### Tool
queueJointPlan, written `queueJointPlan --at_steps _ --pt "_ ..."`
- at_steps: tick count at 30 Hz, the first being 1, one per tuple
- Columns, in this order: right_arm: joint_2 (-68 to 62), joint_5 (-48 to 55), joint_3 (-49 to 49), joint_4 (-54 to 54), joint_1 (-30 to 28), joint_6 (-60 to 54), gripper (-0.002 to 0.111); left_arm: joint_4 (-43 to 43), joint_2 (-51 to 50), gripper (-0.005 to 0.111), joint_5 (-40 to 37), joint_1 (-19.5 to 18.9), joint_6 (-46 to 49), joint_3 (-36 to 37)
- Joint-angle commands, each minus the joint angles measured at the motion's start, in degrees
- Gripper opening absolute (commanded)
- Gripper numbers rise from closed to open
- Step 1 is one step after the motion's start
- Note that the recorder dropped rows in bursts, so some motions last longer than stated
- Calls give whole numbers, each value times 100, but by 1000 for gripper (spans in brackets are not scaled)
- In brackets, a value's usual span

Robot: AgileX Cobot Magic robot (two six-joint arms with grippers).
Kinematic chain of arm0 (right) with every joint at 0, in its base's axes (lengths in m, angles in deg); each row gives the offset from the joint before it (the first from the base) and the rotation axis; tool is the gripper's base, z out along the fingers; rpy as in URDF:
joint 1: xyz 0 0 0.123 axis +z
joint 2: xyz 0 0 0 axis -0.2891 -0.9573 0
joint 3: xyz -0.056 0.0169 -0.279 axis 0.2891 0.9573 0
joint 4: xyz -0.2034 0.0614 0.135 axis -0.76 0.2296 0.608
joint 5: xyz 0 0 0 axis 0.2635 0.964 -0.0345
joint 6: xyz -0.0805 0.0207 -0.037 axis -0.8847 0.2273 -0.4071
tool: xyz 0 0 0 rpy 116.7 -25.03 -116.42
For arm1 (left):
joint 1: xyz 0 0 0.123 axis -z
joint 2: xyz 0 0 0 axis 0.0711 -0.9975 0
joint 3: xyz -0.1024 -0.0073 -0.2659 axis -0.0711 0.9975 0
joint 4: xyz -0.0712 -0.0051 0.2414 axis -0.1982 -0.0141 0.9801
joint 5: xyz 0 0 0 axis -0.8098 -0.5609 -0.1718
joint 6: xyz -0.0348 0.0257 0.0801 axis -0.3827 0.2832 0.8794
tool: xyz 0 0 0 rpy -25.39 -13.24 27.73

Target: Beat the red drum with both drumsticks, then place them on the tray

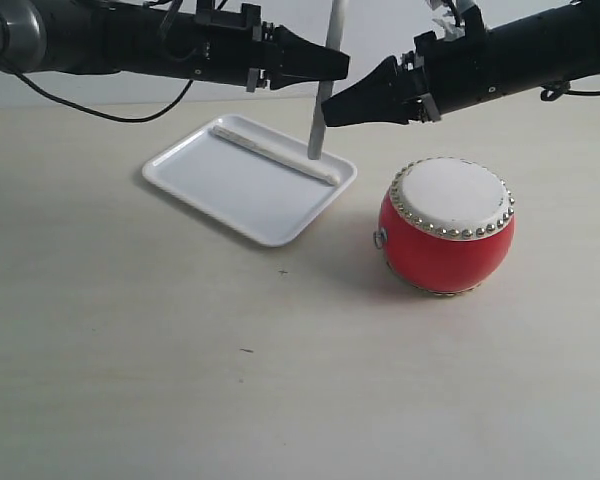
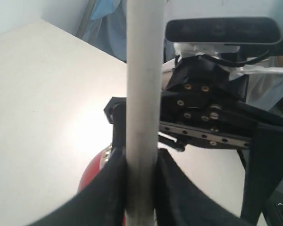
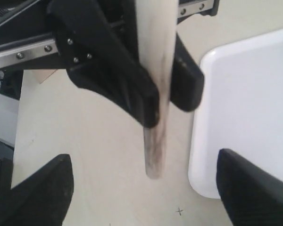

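Note:
My left gripper (image 1: pixel 337 66) is shut on one drumstick (image 1: pixel 323 100), which stands nearly upright above the tray's (image 1: pixel 210 185) far right rim. In the left wrist view the stick (image 2: pixel 142 117) is pinched between the black fingers of the left gripper (image 2: pixel 141 188). My right gripper (image 1: pixel 330 110) faces it tip to tip, and its jaws stand wide open on either side of the stick's lower end (image 3: pixel 154 160) without touching it. A second drumstick (image 1: pixel 275 150) lies along the tray's far edge. The red drum (image 1: pixel 447 225) stands right of the tray, below the right arm.
A pale wooden table (image 1: pixel 230 380) carries everything. The white tray's corner (image 3: pixel 203 179) shows in the right wrist view beside the hanging stick. A sliver of the drum's red side (image 2: pixel 92 174) shows past the left fingers.

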Motion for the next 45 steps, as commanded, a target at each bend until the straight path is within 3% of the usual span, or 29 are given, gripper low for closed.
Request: queueJointPlan --at_steps 1,5,8,15,20,24,28,34,45 --pt "157 1 -42 -225 -184 -24 78 365 73 0 -22 -328 -53 25" --pt "403 1 -42 -480 -435 224 78 1043 204 0 150 -659 -527 25" --pt "510 24 -42 -523 -512 324 78 2036 285 0 653 -724 -1099 -77" --pt "524 -392 -42 -624 -512 274 78 5266 353 0 1992 -435 -3092 -351" --pt "524 -972 -42 -637 -512 314 78 8220 353 0 2146 -52 -4688 -618" --pt "524 -1044 -42 -637 -512 326 78 9446 353 0 2067 279 -4397 -776" --pt "524 -1028 -42 -647 -512 325 78 10285 353 0 2042 589 -2845 -788" --pt "524 -1028 -42 -774 -512 325 78 10311 266 0 2041 835 -485 -788" --pt "535 -1028 -42 -735 -512 338 78 9808 -235 0 2261 899 570 -788"
